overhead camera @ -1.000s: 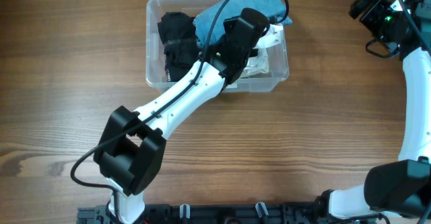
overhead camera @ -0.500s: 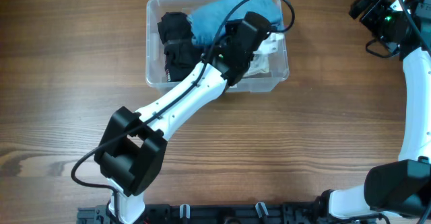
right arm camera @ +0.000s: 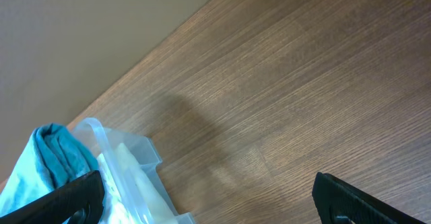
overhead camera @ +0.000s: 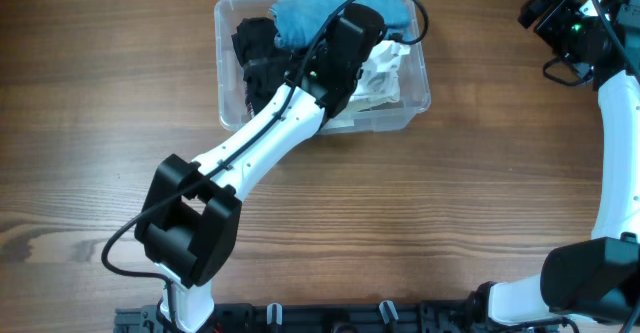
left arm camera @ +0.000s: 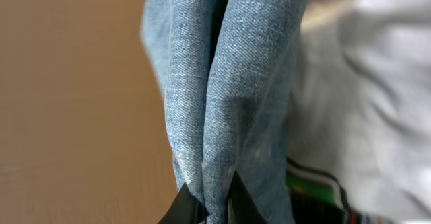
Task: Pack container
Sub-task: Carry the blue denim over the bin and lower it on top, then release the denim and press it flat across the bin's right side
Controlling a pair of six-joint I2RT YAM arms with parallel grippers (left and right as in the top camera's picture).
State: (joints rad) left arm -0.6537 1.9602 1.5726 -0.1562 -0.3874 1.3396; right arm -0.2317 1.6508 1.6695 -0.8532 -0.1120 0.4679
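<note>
The clear plastic container (overhead camera: 228, 111) stands at the back middle of the table. It holds black cloth (overhead camera: 255, 53) on the left and white cloth (overhead camera: 380, 73) on the right. My left gripper (left arm camera: 214, 207) is shut on a light blue denim cloth (overhead camera: 320, 5), which lies over the container's back rim; the cloth runs down the middle of the left wrist view (left arm camera: 229, 83). My right gripper (right arm camera: 209, 197) is open and empty, high at the far right, away from the container (right arm camera: 128, 170).
The wooden table (overhead camera: 480, 203) runs all round the container. The left arm (overhead camera: 250, 143) reaches diagonally from the front left over the container. The right arm (overhead camera: 610, 123) stands along the right edge.
My left gripper has moved leftward and toward the back with the blue cloth, dragging it across the container. The container has shifted slightly. The right arm has not moved.
</note>
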